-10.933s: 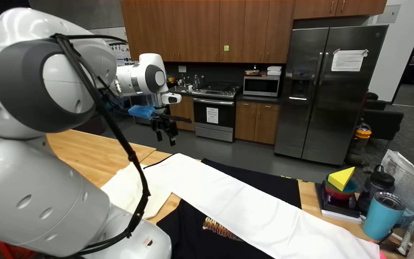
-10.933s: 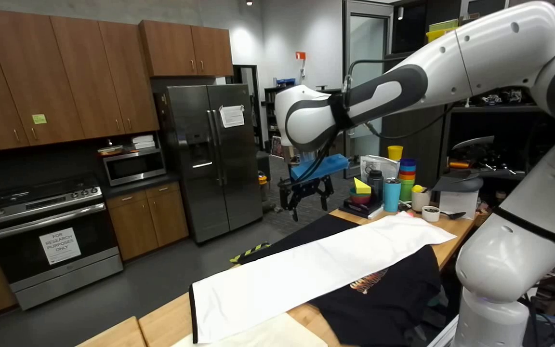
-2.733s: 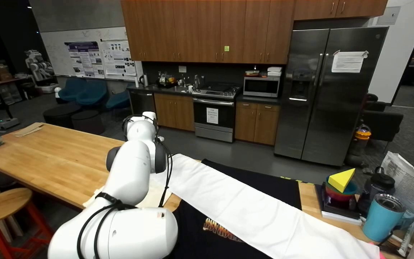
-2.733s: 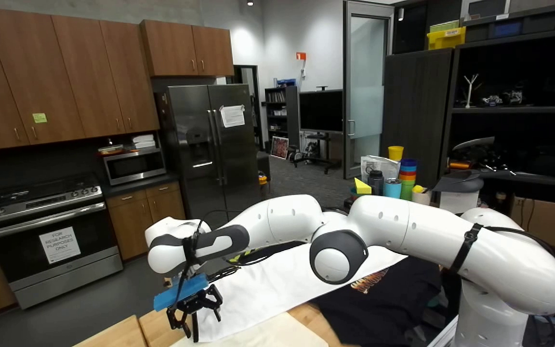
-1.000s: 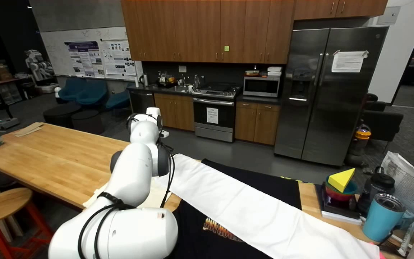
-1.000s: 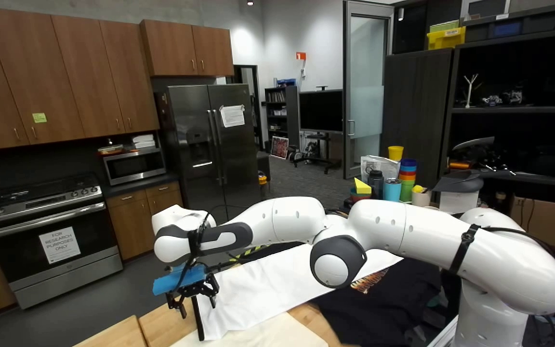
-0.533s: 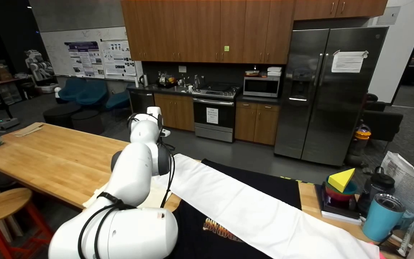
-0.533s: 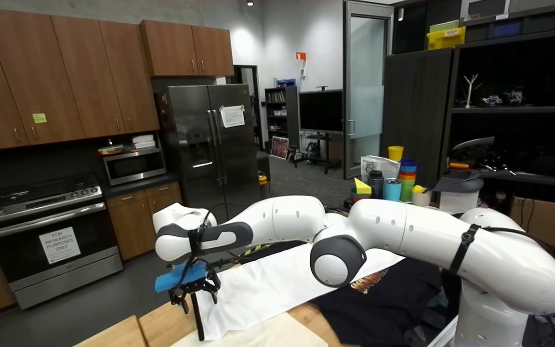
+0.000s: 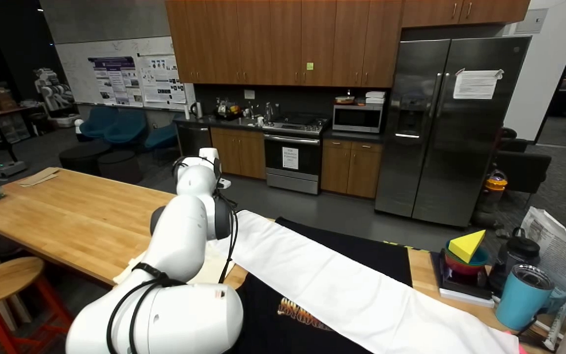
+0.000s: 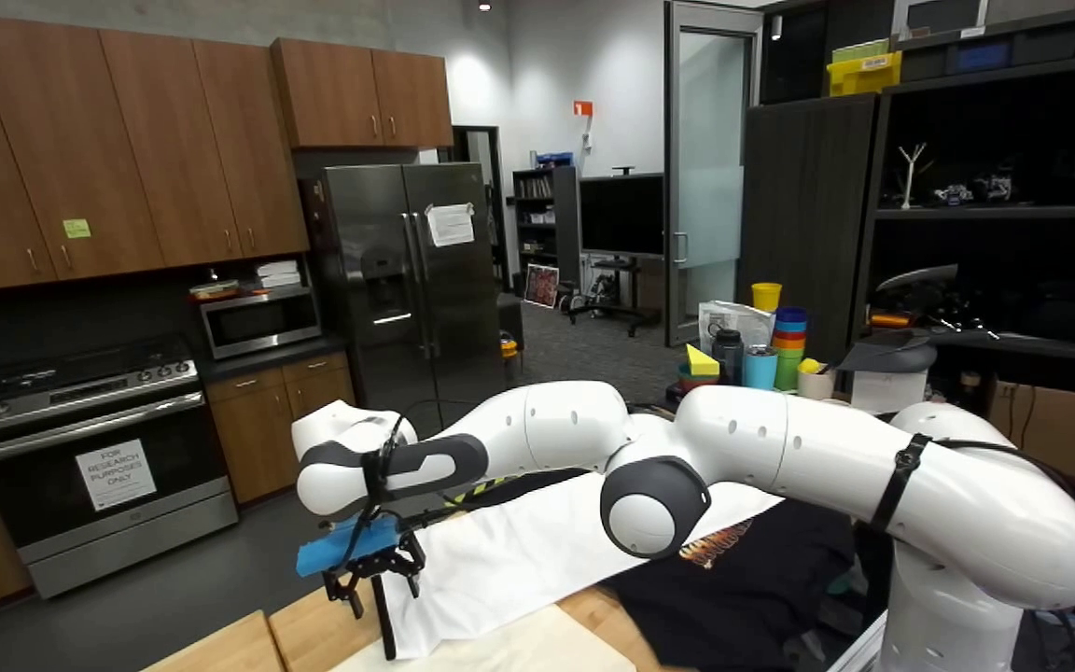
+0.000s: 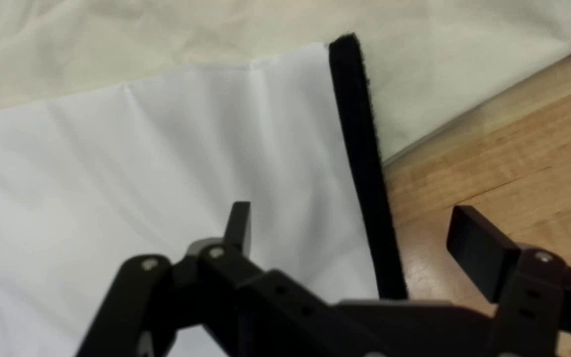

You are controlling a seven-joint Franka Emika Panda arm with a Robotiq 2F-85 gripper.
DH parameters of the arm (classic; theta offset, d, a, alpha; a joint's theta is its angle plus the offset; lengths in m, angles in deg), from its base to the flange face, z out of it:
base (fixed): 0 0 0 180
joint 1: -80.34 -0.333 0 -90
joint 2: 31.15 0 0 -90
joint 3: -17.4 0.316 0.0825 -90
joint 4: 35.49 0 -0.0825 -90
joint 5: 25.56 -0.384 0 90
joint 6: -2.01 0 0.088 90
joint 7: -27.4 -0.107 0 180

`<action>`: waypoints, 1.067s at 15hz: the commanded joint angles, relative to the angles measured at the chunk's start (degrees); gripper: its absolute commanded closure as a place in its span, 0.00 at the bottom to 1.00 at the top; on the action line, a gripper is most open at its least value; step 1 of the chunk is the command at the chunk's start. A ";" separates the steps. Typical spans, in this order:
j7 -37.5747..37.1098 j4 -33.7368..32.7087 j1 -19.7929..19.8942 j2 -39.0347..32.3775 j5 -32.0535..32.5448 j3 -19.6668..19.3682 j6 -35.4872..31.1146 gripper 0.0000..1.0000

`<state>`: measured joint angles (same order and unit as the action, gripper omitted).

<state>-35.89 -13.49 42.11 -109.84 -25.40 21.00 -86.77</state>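
A long white cloth [image 10: 519, 541] with a black edge strip [image 11: 365, 163] lies across the table; it shows in both exterior views [image 9: 322, 270]. My gripper [image 10: 386, 600] is open and empty above the black-edged end. In the wrist view my gripper [image 11: 352, 218] has one finger over the white cloth and one over bare wood, with the black strip between them. The fingers appear apart from the cloth. A cream cloth [image 11: 439, 64] lies partly under the white one. In an exterior view the arm hides the gripper [image 10: 386, 600] from nothing but the cloth behind it.
A black shirt with an orange print [image 10: 715, 546] lies under the white cloth. A blue tumbler [image 9: 523, 295], a black bottle [image 9: 515, 253], bowls with a yellow wedge [image 9: 467, 246] and stacked cups [image 10: 789, 345] stand at the table's far end. A stool [image 9: 5, 280] stands beside the table.
Since the oldest frames the arm has swung from the cups' side to the cloth's black-edged end. It has risen slightly since 2.7 seconds ago. In the last second it barely moves.
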 commanded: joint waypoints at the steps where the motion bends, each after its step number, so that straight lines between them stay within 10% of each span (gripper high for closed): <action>1: 1.18 1.40 0.71 0.74 -2.09 2.19 -3.58 0.00; 16: 0.23 0.64 -1.10 1.51 -3.92 2.31 -3.18 0.00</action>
<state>-34.34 -14.45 41.28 -110.89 -29.67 24.48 -91.93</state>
